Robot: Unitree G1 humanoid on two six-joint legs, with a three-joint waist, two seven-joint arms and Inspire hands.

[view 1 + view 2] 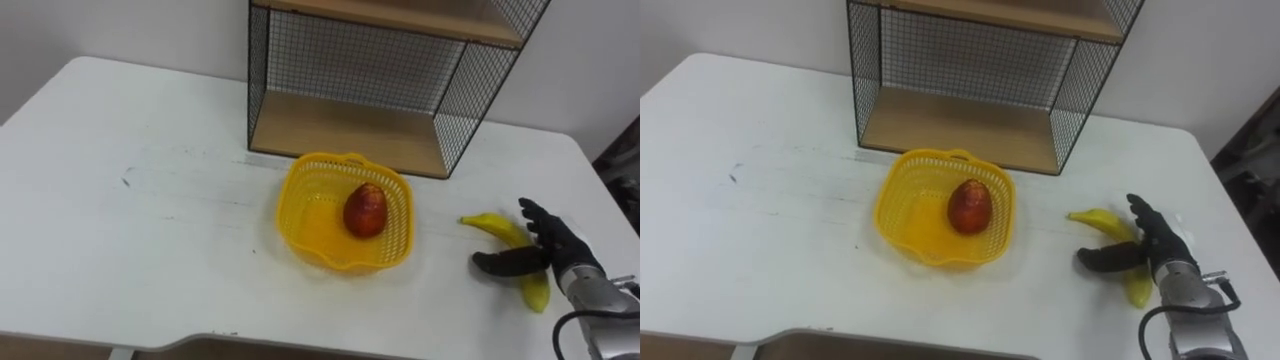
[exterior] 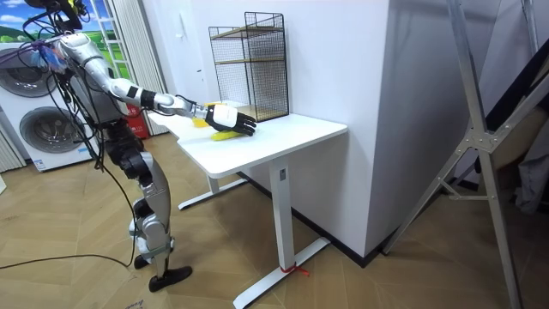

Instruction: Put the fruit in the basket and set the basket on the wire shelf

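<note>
1. My right hand (image 1: 556, 250) sits over the banana (image 1: 497, 227) at the near right of the table (image 1: 150, 200). Its fingers are spread across the banana and the thumb points left. I see no grip closed on it.
2. The red fruit (image 1: 366, 210) lies inside the basket (image 1: 284, 214), mid-table, just in front of the shelf (image 1: 340, 132).
3. Risk: if I close off-centre, the curved banana could twist out and slide toward the right table edge.
4. Risk: if I carry it low, it could knock the light basket's rim and shove or tip it.
5. Count: one banana, one red fruit, one basket, one shelf.
</note>
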